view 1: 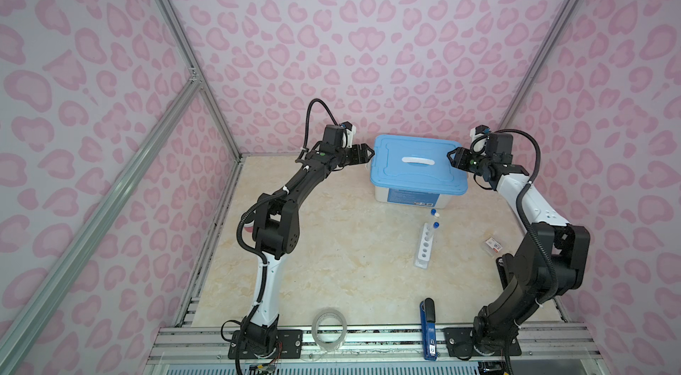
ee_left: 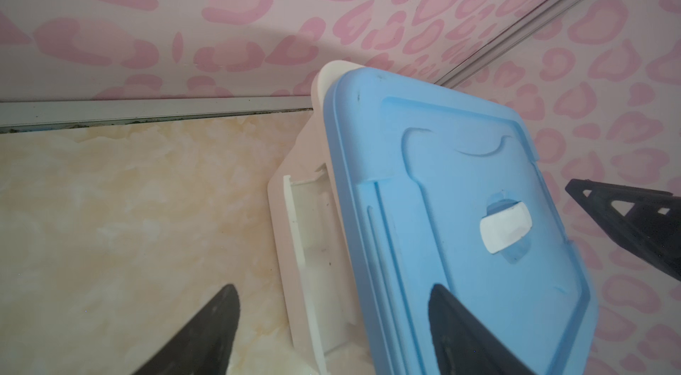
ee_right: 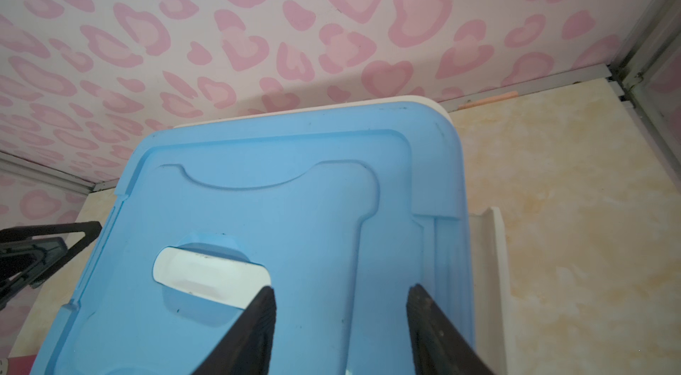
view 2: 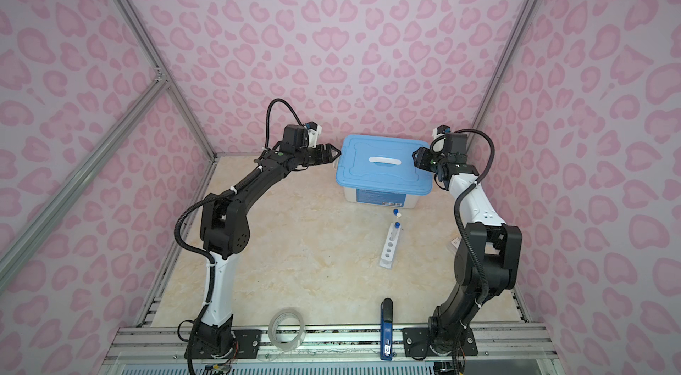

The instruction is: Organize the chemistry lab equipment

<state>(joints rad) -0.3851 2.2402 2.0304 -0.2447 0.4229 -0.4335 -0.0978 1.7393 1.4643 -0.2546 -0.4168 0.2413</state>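
My left claw (ee_left: 331, 286) is spread wide and empty, its tips straddling the left end of the blue lid (view 1: 405, 180). The white latch flap (ee_left: 306, 244) on that end hangs out from the box (view 1: 383, 197). My right claw (ee_right: 341, 286) also has its tips apart with nothing between them, and it hovers over the lid's right end near the white handle (ee_right: 206, 277). The lid's long axis runs from one claw to the other.

Further out, the gear to be put away sits on the table (view 1: 331, 262) on the near side of the box, back toward me from both claws. The white rack (view 1: 424, 248) lies with its long axis running near-to-far. One blue-capped test tube (view 1: 432, 232) stands in its farthest hole, and the holes nearer me look empty. A small capped piece (view 1: 434, 212) sits between rack and box, too small for me to name. All of this lies closer to my right arm, so that arm should do the fetching
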